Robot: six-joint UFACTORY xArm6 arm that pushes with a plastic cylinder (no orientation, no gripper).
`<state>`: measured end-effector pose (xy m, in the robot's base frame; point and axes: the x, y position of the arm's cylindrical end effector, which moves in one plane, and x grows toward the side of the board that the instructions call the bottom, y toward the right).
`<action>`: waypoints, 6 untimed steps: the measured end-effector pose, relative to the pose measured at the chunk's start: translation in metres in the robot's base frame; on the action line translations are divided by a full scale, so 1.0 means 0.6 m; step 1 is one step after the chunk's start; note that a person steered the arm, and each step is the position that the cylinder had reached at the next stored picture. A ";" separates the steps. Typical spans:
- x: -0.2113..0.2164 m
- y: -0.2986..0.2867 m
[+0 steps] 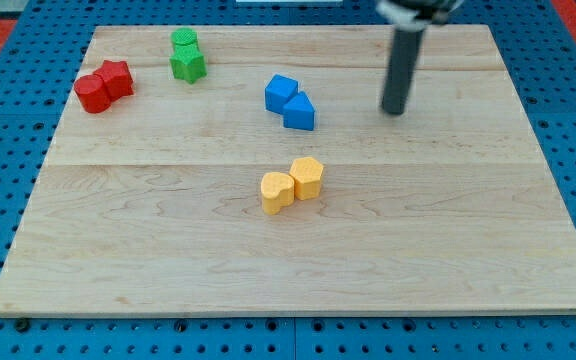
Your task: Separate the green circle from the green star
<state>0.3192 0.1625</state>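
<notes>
The green circle (pixel 184 41) and the green star (pixel 187 65) sit touching at the view's top left of the wooden board (pixel 298 250), the circle just above the star. My tip (pixel 395 111) rests on the board at the view's upper right, far to the right of both green blocks and right of the blue pair.
Two red blocks (pixel 103 86) touch at the view's far left. A blue cube (pixel 280 92) and a blue triangular block (pixel 299 112) touch at upper centre. Two yellow blocks (pixel 292 184) touch near the middle. Blue pegboard surrounds the board.
</notes>
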 end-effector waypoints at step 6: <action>-0.197 -0.566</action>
